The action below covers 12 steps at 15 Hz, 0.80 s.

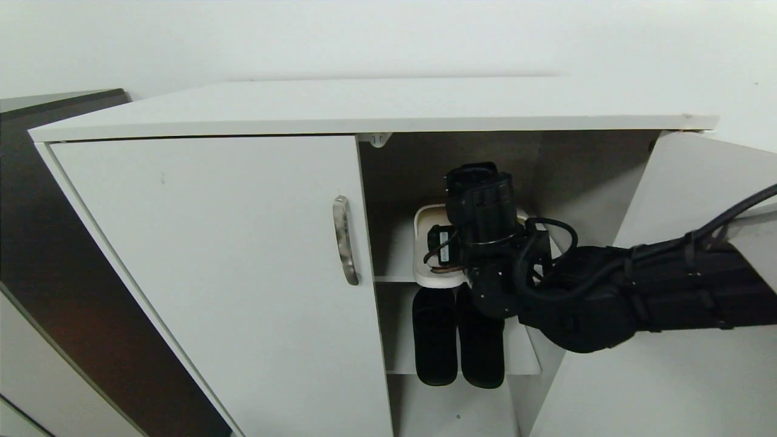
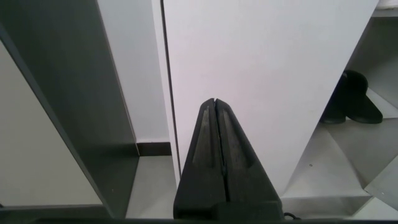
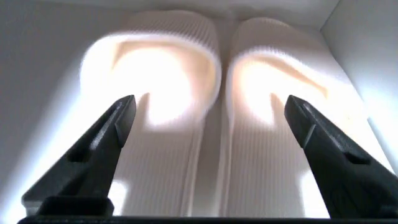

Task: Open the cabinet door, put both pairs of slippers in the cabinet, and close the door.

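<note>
- Both pairs of slippers lie inside the cabinet (image 1: pixel 364 109), so I judge the placing step all but done. What is left is to draw the arm out and shut the door.
- Nearest, the left gripper (image 2: pixel 214 106) hangs outside, facing the shut left door (image 2: pixel 261 74). Its jaws are pressed together with nothing between them.
- On the other side the right door (image 1: pixel 686 182) stands swung wide, and the right arm (image 1: pixel 607 303) passes in front of it into the opening.
- Just inside, the black slippers (image 1: pixel 458 340) lie side by side on the lower shelf (image 1: pixel 400 358), their ends jutting past its front edge.
- Above them the white slippers (image 3: pixel 155 74) lie side by side on the upper shelf (image 1: pixel 391 261), close against each other. One end overhangs the shelf's front.
- Farthest in, the right gripper (image 3: pixel 210 102) hovers over the white pair with jaws spread wide, one finger above each slipper, and holds nothing. Whether the fingers touch them I cannot tell.
- The next move calls for a straight pull back out of the opening without dragging the white pair along.
- After that the arm must get clear of the right door's swing and come round to push it closed — the overhanging ends may foul the door as it shuts.
</note>
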### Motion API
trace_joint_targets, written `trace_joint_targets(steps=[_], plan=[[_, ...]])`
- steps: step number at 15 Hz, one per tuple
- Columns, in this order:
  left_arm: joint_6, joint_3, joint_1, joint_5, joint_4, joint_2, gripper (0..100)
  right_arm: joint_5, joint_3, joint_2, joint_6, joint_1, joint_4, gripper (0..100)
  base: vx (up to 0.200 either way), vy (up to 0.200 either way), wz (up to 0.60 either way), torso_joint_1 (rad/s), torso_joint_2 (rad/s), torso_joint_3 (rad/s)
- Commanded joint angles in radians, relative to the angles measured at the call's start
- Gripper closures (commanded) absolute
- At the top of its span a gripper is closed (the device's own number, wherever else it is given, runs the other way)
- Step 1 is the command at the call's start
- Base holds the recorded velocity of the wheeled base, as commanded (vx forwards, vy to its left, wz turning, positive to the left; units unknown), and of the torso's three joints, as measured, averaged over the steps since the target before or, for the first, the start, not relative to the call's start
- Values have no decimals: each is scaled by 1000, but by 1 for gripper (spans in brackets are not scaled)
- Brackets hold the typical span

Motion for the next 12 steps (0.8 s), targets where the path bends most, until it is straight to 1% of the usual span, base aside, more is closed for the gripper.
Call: trace_joint_targets(steps=[1,4,8,12], plan=[[0,0,0,1,0,1,100,-2,156,-128,2,61,-52,100,0,0,0,0,0,0],[0,0,0,0,0,1,100,0,285,-213,1,104,-112,100,0,0,0,0,0,0],[1,0,0,0,0,1,100,6,394,-299,36,169,-115,100,0,0,0,0,0,0],[3,0,0,0,0,1,100,6,415,-300,48,179,-115,100,0,0,0,0,0,0]])
